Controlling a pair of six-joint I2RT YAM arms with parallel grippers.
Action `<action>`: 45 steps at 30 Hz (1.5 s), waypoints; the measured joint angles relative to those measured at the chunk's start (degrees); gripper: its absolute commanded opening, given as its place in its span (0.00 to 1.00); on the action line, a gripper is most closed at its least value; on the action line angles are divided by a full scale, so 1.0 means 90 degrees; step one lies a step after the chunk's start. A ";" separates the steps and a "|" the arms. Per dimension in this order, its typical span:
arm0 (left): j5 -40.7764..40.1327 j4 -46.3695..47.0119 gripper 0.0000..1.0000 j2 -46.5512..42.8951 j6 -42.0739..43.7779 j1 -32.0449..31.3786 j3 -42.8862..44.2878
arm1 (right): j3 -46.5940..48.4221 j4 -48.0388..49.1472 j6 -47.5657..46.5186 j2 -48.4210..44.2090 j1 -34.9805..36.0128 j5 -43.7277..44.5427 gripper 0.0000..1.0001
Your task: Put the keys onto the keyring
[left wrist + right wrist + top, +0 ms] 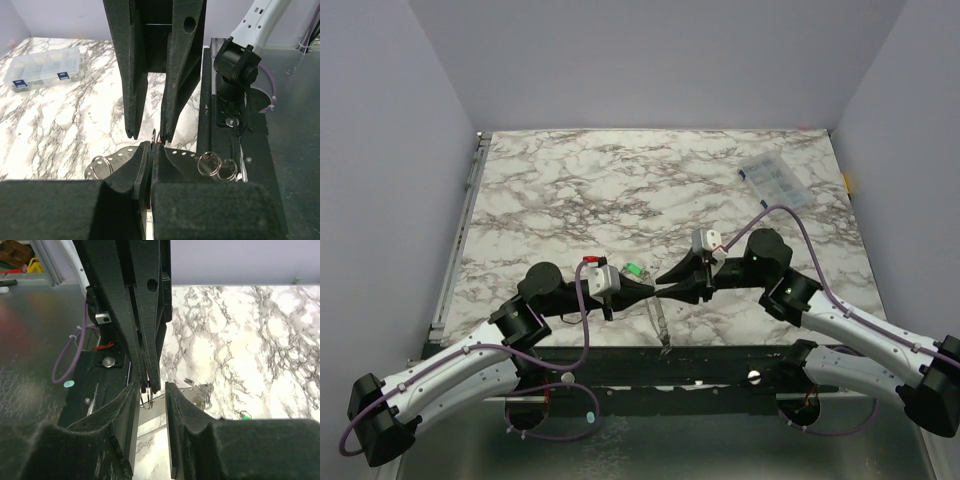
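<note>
Steadiness counts: the left gripper, clamped shut on the thin grey wire keyring loop, should hold it level while the right gripper, jaws part-open astride the loop, closes squarely. The tiny green-headed key lies on the white marble table just beside them.

Top view: where L gripper meets R gripper, keyring visible running up betw. the tips. R wrist: green key mostly hidden behind R gripper body, only a sliver shows; metal bits past it blurry, key or ring can't tell. L wrist: keyring mid-part hidden behind L fingers; box contents too blurred to ID.
</note>
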 measured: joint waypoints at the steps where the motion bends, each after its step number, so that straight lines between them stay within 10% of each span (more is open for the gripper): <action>1: 0.0000 -0.0007 0.00 0.0000 0.0000 0.0000 0.0000 | 0.0032 -0.0095 -0.0053 0.0000 0.0000 0.0039 0.36; 11: 0.0000 -0.0090 0.00 0.0002 0.0000 0.0000 0.0000 | 0.0136 -0.0840 -0.0459 0.0000 0.0017 0.0328 0.38; 32: -0.0046 -0.0301 0.00 0.0051 0.0044 0.0032 0.0005 | 0.0187 -0.0894 -0.0559 0.0284 0.0029 0.0236 0.01; 45: -0.0136 -0.0134 0.56 -0.0097 0.0056 0.0029 0.0041 | -0.0085 -0.0481 -0.0512 -0.0138 0.0029 0.0537 0.01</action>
